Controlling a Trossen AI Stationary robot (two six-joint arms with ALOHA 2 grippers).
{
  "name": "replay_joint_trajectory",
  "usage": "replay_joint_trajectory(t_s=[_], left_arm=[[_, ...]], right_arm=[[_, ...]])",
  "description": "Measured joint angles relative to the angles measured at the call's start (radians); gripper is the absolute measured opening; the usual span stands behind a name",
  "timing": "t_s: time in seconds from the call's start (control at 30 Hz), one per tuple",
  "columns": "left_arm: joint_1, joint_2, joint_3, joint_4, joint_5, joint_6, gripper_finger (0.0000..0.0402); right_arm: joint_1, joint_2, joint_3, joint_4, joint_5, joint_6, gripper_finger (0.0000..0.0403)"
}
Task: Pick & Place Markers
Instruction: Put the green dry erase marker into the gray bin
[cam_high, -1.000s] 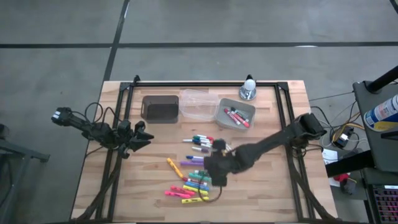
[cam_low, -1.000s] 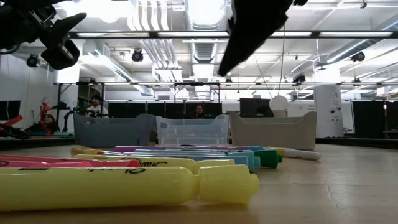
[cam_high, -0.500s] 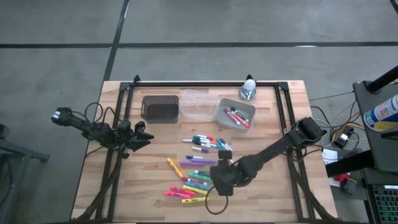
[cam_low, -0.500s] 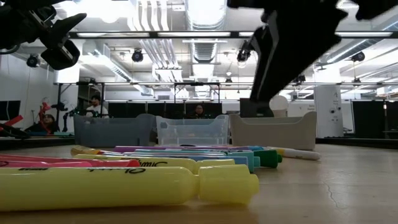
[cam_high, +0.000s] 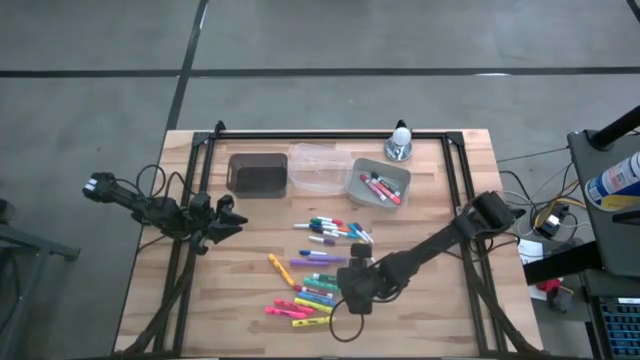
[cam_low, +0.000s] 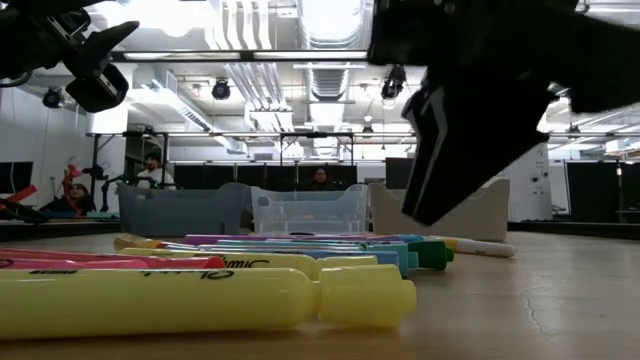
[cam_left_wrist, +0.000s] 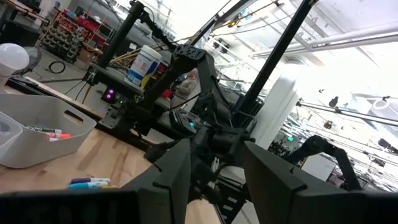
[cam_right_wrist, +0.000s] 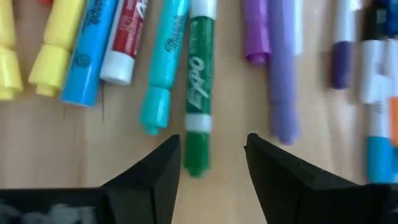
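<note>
- Markers (cam_high: 315, 272) lie loose in a spread across the middle of the wooden table (cam_high: 450, 310); a few more rest in the grey bin (cam_high: 378, 182) at the far side, beside a clear bin (cam_high: 318, 166) and a dark bin (cam_high: 257, 174).
- Right gripper (cam_right_wrist: 211, 163) hangs low over the near end of the spread, fingers apart, nothing held; the green-capped Expo marker (cam_right_wrist: 199, 93) lies in line with the gap between them, a teal marker (cam_right_wrist: 163, 68) just beside it.
- Left gripper (cam_high: 228, 221) waits at the table's left edge, fingers apart and empty.
</note>
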Motion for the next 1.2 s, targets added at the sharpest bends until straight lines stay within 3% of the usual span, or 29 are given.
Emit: replay_joint_trajectory(t_s=[0.3,0.93,1.07,1.2], left_arm=[[0.0,0.0,0.0,0.017,0.003,-0.008,0.014],[0.0,0.0,0.0,0.015,0.004,-0.007,0.014],[0.0,0.0,0.0,0.015,0.004,-0.007,0.014],[0.0,0.0,0.0,0.015,0.009,-0.011,0.014]], right_arm=[[0.001,0.046,0.016,-0.004,-0.006,-0.016,0.0198],[-0.037,0.048,0.011,-0.004,-0.083,-0.018,0.0064],[-0.037,0.048,0.011,-0.004,-0.084,-0.021,0.0057],[-0.039,0.048,0.006,-0.003,-0.106,0.015,0.0079]])
